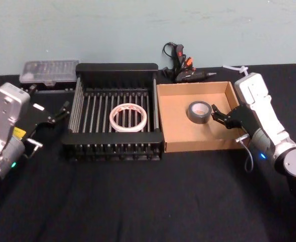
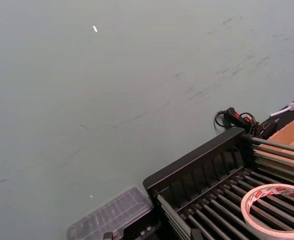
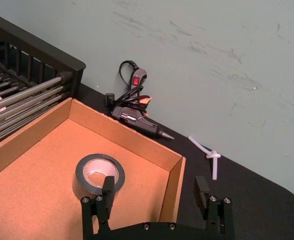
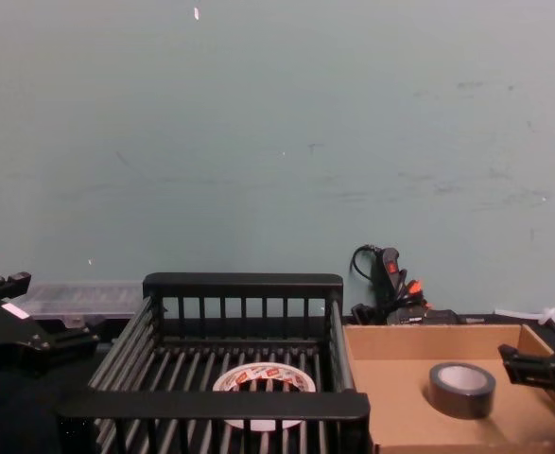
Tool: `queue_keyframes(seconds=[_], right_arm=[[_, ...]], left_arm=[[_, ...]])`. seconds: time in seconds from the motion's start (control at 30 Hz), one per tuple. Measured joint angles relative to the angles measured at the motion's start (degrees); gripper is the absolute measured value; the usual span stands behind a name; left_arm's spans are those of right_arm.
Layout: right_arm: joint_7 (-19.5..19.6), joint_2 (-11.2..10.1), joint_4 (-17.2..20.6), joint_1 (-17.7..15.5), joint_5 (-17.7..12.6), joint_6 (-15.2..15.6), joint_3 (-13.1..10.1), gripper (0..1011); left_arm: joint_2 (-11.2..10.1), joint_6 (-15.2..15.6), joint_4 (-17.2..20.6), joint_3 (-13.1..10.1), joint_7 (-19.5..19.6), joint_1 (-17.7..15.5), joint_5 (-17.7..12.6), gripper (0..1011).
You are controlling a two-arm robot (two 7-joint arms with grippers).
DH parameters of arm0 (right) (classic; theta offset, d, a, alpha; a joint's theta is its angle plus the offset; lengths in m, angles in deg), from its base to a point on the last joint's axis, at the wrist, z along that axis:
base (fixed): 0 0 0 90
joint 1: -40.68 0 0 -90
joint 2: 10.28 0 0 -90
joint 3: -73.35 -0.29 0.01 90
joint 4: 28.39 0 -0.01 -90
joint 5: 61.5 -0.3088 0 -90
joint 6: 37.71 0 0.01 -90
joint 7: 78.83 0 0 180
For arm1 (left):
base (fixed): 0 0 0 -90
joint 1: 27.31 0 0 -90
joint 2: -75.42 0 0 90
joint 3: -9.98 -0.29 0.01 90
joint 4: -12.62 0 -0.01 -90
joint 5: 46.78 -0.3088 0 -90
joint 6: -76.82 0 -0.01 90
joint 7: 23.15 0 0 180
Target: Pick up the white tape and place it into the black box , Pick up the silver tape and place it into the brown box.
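Black tabletop (image 1: pixel 137 201): white tape (image 1: pixel 128 117) in black box (image 1: pixel 112 70), silver tape (image 1: pixel 199 111) in brown box (image 1: pixel 188 143); right gripper (image 1: pixel 217 115) wide open beside it

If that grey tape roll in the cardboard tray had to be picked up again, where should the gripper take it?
Across its wall, from above: the grey tape roll lies flat in the cardboard tray, hole up, so one finger probably fits inside. The open right gripper sits just beside it.

The white tape (image 2: pixel 276 210) is cut off by the left wrist view's edge. The crate's front rim (image 4: pixel 216 405) hides part of it in the chest view.
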Motion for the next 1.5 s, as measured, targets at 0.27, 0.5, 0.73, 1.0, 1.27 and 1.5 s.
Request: queue_keyframes(seconds=[0.27, 0.5, 0.73, 1.0, 1.27, 1.5], right_arm=[[-0.04, -0.04, 0.06, 0.0, -0.13, 0.05, 0.0, 1002], [-0.07, -0.05, 0.1, 0.0, -0.18, 0.1, 0.0, 1002], [-0.1, -0.06, 0.13, 0.0, -0.24, 0.12, 0.0, 1002], [-0.1, -0.05, 0.14, 0.0, -0.27, 0.12, 0.0, 1002], [-0.11, -0.06, 0.14, 0.0, -0.27, 0.12, 0.0, 1002], [-0.1, -0.05, 0.14, 0.0, -0.27, 0.11, 0.0, 1002]], left_arm=[[0.0, 0.0, 0.0, 0.0, 0.0, 0.0, 0.0, 1001], [0.0, 0.0, 0.0, 0.0, 0.0, 0.0, 0.0, 1001], [0.0, 0.0, 0.0, 0.0, 0.0, 0.0, 0.0, 1001], [0.0, 0.0, 0.0, 0.0, 0.0, 0.0, 0.0, 1001], [0.0, 0.0, 0.0, 0.0, 0.0, 0.0, 0.0, 1001], [0.0, 0.0, 0.0, 0.0, 0.0, 0.0, 0.0, 1001]])
